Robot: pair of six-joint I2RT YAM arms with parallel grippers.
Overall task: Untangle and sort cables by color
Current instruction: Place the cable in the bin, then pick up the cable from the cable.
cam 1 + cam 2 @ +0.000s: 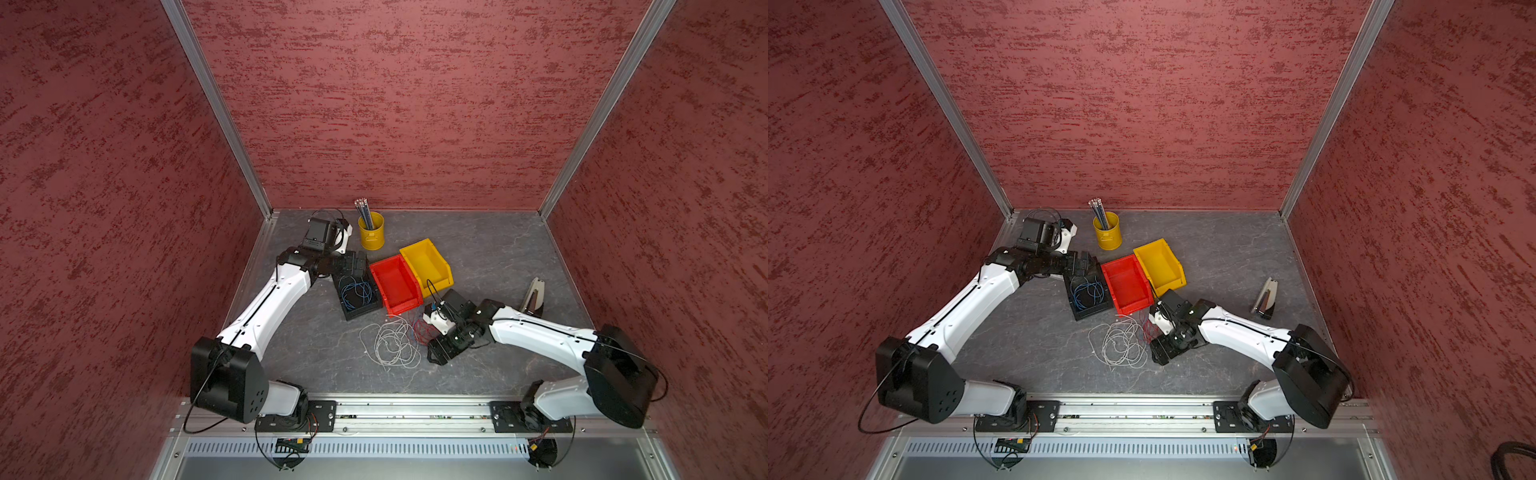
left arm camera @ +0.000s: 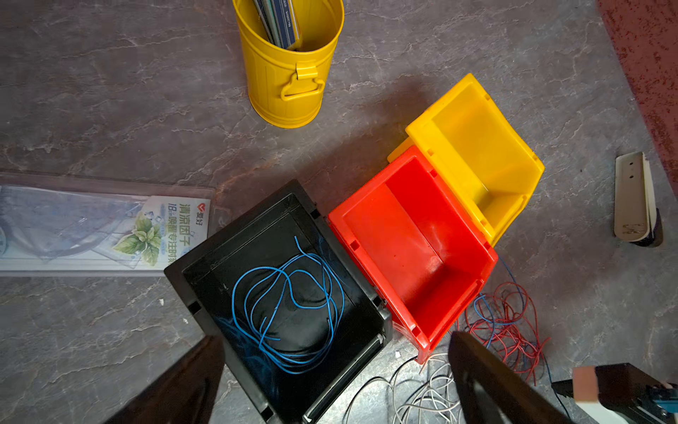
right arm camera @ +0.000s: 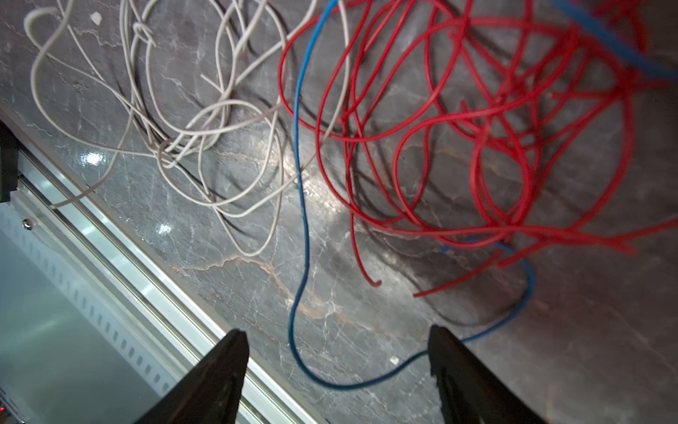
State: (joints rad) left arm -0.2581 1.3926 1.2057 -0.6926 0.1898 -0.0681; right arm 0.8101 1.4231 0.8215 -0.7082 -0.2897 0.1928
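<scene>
The left tool [image 2: 335, 337] hangs released over a black plastic bin [image 2: 361, 293] holding blue cables [image 2: 290, 312]; behind stands a yellow metal bucket [image 2: 286, 80] of grey pencils [image 1: 365, 212]. Then come a red plastic bin [image 2: 403, 235] and a yellow plastic bin [image 2: 477, 147]. In front, whitish-grey cables [image 1: 392, 345] and tangled red cables [image 3: 477, 128] lie on the grey worktop [image 1: 498, 249], the right tool [image 3: 337, 330] released just beside them, a blue strand [image 3: 302, 205] passing between its jaws.

You see the red bin [image 2: 403, 235] flanked on both long sides: the black bin [image 2: 242, 216] touches one, with blue cables [image 2: 290, 312] coiled inside, and the yellow bin [image 2: 477, 147] touches the other. Red cables [image 2: 510, 323] and whitish-grey cables [image 2: 425, 396] lie loose just off the red bin's low front lip. Your left gripper [image 2: 335, 336] stands wide apart.
</scene>
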